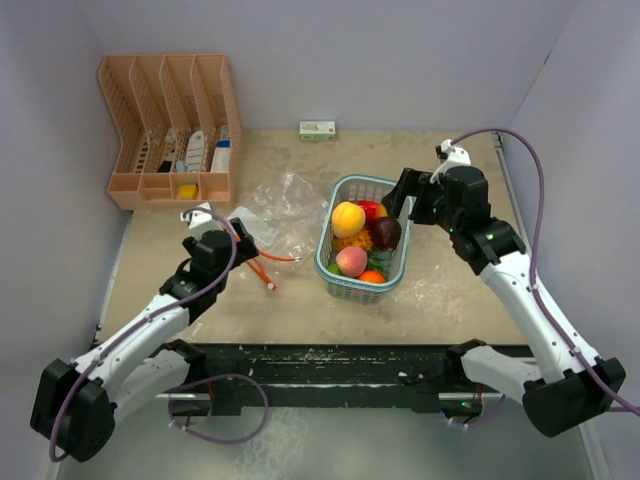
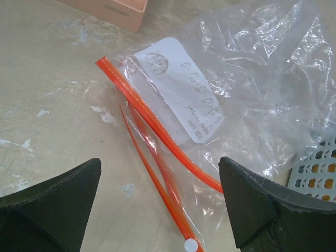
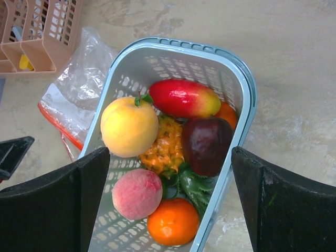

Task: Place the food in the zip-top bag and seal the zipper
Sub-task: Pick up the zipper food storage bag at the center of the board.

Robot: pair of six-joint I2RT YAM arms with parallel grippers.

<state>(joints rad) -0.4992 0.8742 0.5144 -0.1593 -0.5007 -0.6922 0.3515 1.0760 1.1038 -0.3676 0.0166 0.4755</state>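
Observation:
The food lies in a teal mesh basket point(image 1: 322, 255) point(image 3: 247, 89): a yellow peach point(image 3: 129, 126), pink peach point(image 3: 137, 193), dark purple piece point(image 3: 206, 144), red mango point(image 3: 184, 97), orange point(image 3: 173, 221) and leafy pineapple point(image 3: 164, 149). My right gripper point(image 1: 402, 193) point(image 3: 169, 157) hovers open above the basket's far right end, holding nothing. The clear zip-top bag point(image 1: 283, 205) point(image 2: 252, 79) lies flat left of the basket, its mouth parted. Its red-orange zipper point(image 1: 268, 268) point(image 2: 157, 126) faces my left gripper point(image 1: 238, 232) point(image 2: 159, 168), which is open just above it. A white slider point(image 2: 191, 245) sits at the zipper's near end.
A peach-coloured slotted desk organizer point(image 1: 170, 130) point(image 3: 37, 31) stands at the back left, close behind the bag. A small white box point(image 1: 317, 130) lies against the back wall. Grey walls close in the table on three sides.

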